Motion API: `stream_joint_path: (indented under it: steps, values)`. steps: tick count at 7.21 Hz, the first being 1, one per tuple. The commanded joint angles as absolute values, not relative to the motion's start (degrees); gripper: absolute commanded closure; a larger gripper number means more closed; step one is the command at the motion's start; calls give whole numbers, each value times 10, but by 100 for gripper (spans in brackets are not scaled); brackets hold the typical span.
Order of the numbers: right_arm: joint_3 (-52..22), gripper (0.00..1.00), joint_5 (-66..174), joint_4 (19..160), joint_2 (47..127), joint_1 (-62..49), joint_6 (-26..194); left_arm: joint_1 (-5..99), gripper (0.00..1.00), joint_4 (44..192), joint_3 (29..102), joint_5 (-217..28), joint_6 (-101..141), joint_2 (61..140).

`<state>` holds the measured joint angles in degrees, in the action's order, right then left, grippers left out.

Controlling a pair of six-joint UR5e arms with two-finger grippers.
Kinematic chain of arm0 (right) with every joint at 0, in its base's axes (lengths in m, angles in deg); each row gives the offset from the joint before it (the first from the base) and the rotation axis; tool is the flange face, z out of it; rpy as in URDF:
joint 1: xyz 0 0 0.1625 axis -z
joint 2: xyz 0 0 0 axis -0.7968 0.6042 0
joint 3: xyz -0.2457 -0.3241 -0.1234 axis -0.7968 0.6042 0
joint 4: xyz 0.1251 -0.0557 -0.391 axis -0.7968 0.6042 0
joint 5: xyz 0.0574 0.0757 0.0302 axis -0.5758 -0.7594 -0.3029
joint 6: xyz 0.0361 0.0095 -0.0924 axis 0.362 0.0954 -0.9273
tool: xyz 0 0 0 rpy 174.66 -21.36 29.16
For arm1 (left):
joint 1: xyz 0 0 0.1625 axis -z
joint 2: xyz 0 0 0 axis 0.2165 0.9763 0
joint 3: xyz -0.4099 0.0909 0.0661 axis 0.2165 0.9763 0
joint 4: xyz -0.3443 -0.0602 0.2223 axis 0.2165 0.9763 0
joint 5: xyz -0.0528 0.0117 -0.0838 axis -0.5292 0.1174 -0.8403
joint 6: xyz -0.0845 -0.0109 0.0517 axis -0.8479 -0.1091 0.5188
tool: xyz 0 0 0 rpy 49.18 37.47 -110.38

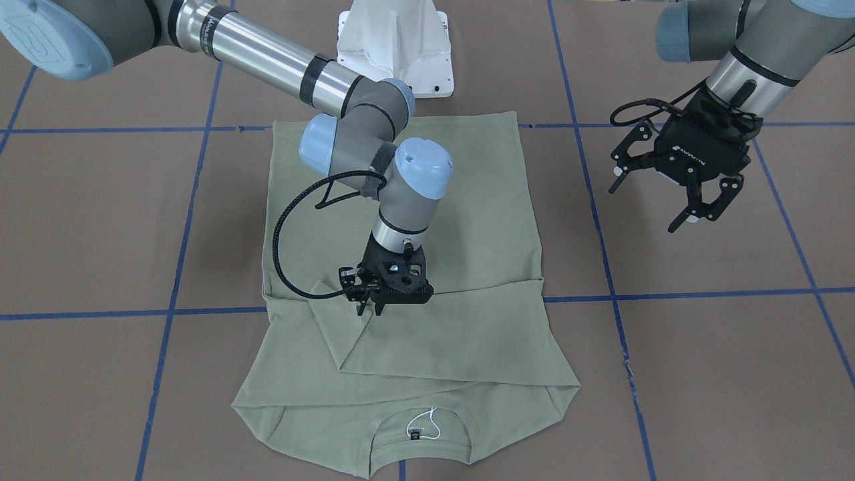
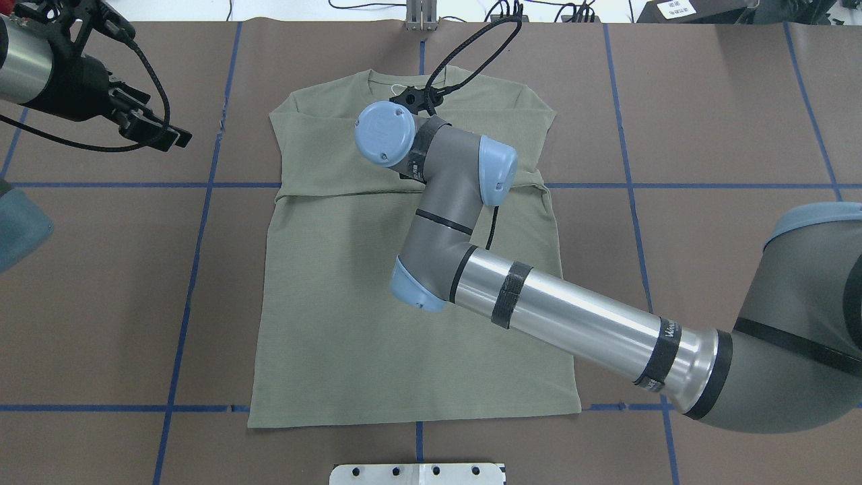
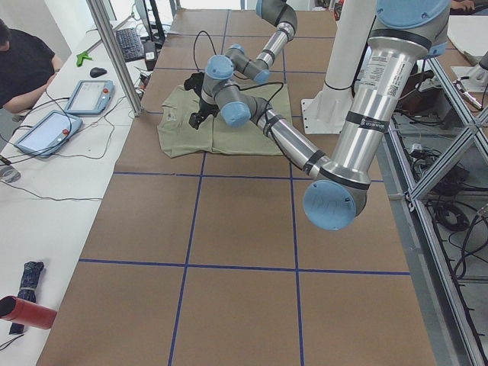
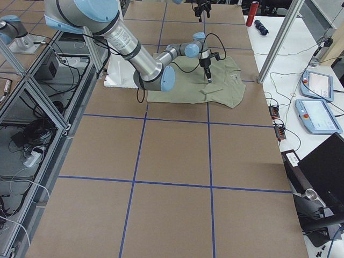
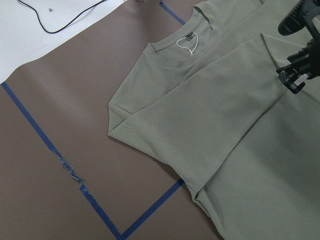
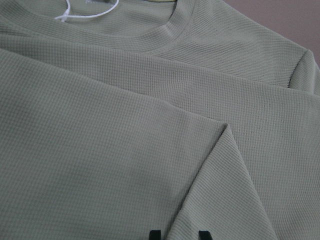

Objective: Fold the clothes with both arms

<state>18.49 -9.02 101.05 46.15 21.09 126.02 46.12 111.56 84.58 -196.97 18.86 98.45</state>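
The sage-green shirt (image 1: pixel 481 200) (image 2: pixel 337 303) (image 4: pixel 226 80) lies flat in the middle of the brown table. Both sleeves are folded in across the chest, and the collar with its white string loop (image 1: pixel 431 422) points away from the robot. My right gripper (image 1: pixel 372 308) (image 6: pixel 178 234) (image 4: pixel 208 78) stands tips-down on the folded sleeve, with its fingers close together on the sleeve's fold edge. My left gripper (image 1: pixel 651 204) (image 2: pixel 161 135) hangs open above bare table off the shirt's side, holding nothing. The left wrist view looks down on the shirt's collar and shoulder (image 5: pixel 210 115).
The white pedestal base (image 1: pixel 394 47) stands just behind the shirt's hem. Blue tape lines (image 1: pixel 701 294) cross the brown table. A side bench with tablets (image 3: pixel 84 95) and a seated person (image 3: pixel 23 69) runs along the far edge, with aluminium posts (image 3: pixel 114 53) beside it.
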Motion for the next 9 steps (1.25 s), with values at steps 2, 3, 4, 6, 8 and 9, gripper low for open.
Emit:
stream_joint_path:
  steps: [2, 3, 4, 6, 8, 9]
  values:
    - [191, 67, -89, 1010, 462, 210, 1258, 461, 0, 1116, 845, -1970, 189, 984]
    - [192, 67, -89, 1010, 462, 210, 1258, 460, 0, 1115, 845, -1970, 189, 984]
    - [192, 92, -89, 1010, 462, 210, 1258, 460, 0, 1116, 845, -1970, 189, 984]
    - [191, 100, -89, 1010, 462, 207, 1262, 460, 0, 1115, 845, -1970, 189, 984]
    - [184, 100, -95, 1012, 463, 192, 1254, 459, 0, 1115, 845, -1970, 189, 985]
    - [170, 100, -104, 1020, 472, 175, 1232, 459, 0, 1115, 845, -1970, 188, 985]
